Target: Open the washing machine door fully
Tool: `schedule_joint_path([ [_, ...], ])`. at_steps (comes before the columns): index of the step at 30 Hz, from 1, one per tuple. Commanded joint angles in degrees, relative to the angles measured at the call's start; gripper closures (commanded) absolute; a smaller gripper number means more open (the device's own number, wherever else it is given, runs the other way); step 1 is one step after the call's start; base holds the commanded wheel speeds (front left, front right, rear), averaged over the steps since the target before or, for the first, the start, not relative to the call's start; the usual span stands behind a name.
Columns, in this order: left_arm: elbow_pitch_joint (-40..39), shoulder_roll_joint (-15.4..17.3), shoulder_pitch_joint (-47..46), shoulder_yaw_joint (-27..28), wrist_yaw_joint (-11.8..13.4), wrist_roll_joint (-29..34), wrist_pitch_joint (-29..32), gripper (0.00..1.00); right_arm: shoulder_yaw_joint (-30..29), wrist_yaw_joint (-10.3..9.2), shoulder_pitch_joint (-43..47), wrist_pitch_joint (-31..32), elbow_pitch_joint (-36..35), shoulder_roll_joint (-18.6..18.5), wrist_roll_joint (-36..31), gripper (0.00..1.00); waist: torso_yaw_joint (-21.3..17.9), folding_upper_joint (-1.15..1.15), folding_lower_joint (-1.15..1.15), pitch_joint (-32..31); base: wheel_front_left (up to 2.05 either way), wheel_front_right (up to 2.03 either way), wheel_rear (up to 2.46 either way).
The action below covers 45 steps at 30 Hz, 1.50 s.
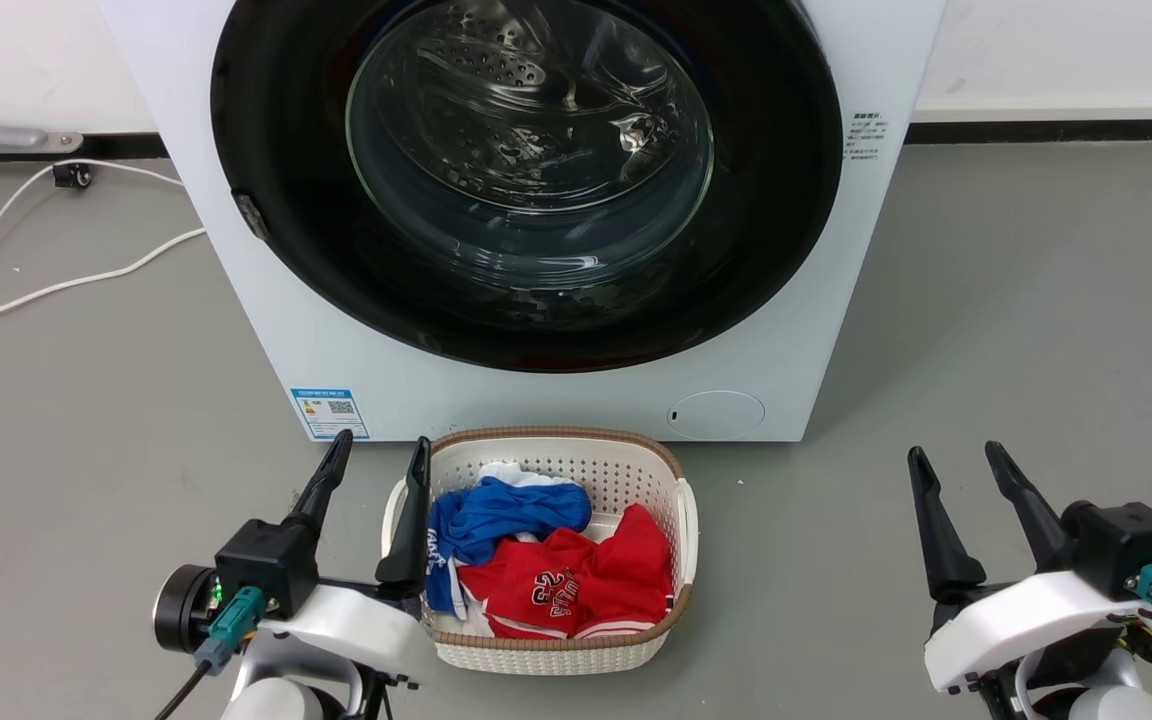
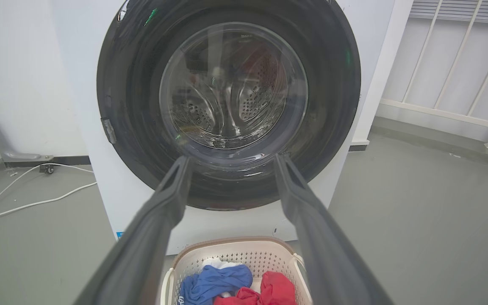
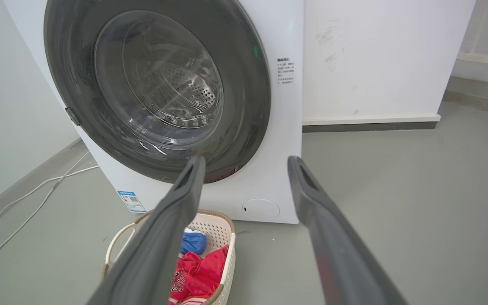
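The round washing machine door (image 1: 528,170) is sitting shut, glass facing outward, just behind the laundry basket (image 1: 686,520); left fingers (image 1: 321,485) and right fingers (image 1: 931,520) flanking the basket are gaping wide, empty

Your wrists show white shells (image 1: 361,625), black blocks (image 1: 266,565), dark fingers (image 1: 941,540); teal plugs (image 1: 236,612) at eight and four o'clock, seemingly cabled.

A white basket (image 1: 685,520) (red and blue clothes (image 1: 566,585) inside) sits on grey floor (image 1: 986,330).
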Motion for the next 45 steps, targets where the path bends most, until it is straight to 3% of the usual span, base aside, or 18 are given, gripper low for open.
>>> schedule_joint_path([
  [1, -0.2, 0.3, -0.8, -0.2, 0.2, 1.2, -0.5, 0.0, 0.1, 0.12, -0.1, -0.1, -0.6, 0.1, -1.3, 0.0, 0.0, 0.0, 0.0, 0.0, 0.0, 0.0, 0.0],
  [25, 1.6, -0.6, 0.2, 0.8, -0.5, 7.3, -3.0, 0.0, 0.3, 0.09, -0.2, -1.4, -0.6, 0.1, -6.6, 0.0, 0.0, 0.0, 0.0, 0.3, 0.0, 0.0, 0.0],
  [45, 3.7, -1.5, 0.0, 2.1, -0.5, 5.9, -2.9, 0.0, -0.2, 0.09, -1.1, -2.5, 1.0, 0.1, -4.7, 0.0, 0.7, 0.0, 0.0, 0.0, 0.0, 0.0, 0.0],
])
